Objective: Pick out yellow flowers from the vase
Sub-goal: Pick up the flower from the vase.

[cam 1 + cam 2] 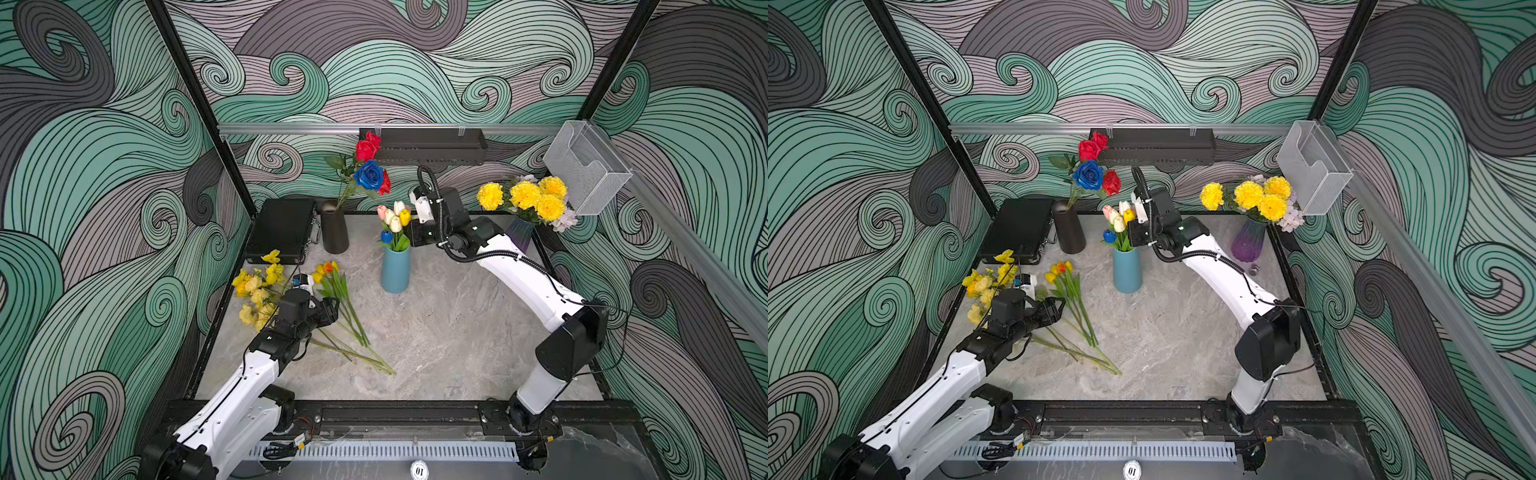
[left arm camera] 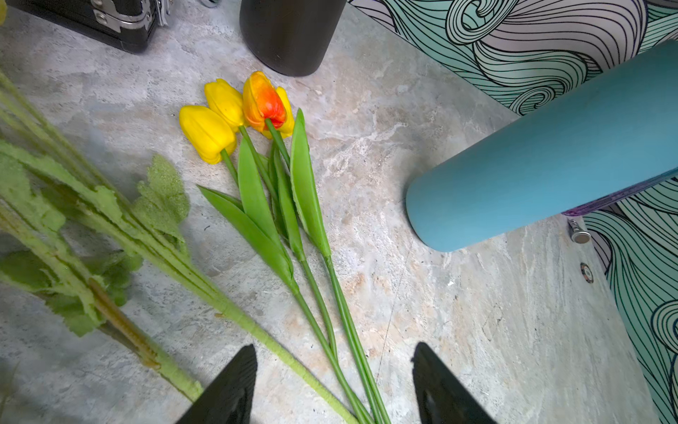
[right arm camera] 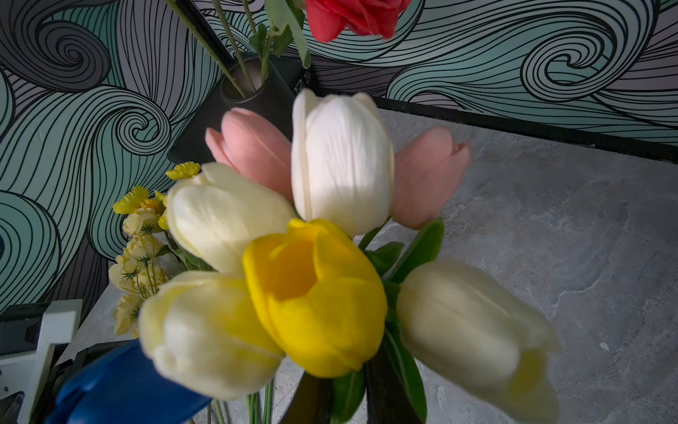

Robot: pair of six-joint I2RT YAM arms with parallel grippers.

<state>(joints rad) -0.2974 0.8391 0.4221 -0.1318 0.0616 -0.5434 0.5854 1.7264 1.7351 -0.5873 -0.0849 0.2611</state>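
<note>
At left, sprays point(image 1: 257, 286) and tulips point(image 2: 234, 113) already lie out, our left gripper point(image 2: 334, 348) spread empty over their stems. In the blue vase point(image 1: 395, 270) mid-table, our right gripper point(image 3: 345, 400) pinches the last yellow tulip point(image 3: 315, 297) by its stem. Far right, four pompoms point(image 1: 525, 195) wait in the purple vase point(image 1: 1248, 241).

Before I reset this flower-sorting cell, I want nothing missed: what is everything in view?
matte blue vase: one, blue, table centre, holding cream, pink and blue tulips
bright yellow tulip: one, yellow, in that vase
loose long-stemmed tulips: four, three yellow, one orange-streaked, on table
ruffled yellow sprays: count unclear, yellow, lying left of those tulips
black cylinder vase: one, black, back, holding red and blue roses
ribbed purple vase: one, purple, back right, holding four yellow pompom blooms
black hard case: one, black, back left
metal mesh box: one, silver-grey, on wall rail
left gripper: one, black, open over loose tulips' stems
right gripper: one, black, closed under that yellow tulip
</note>
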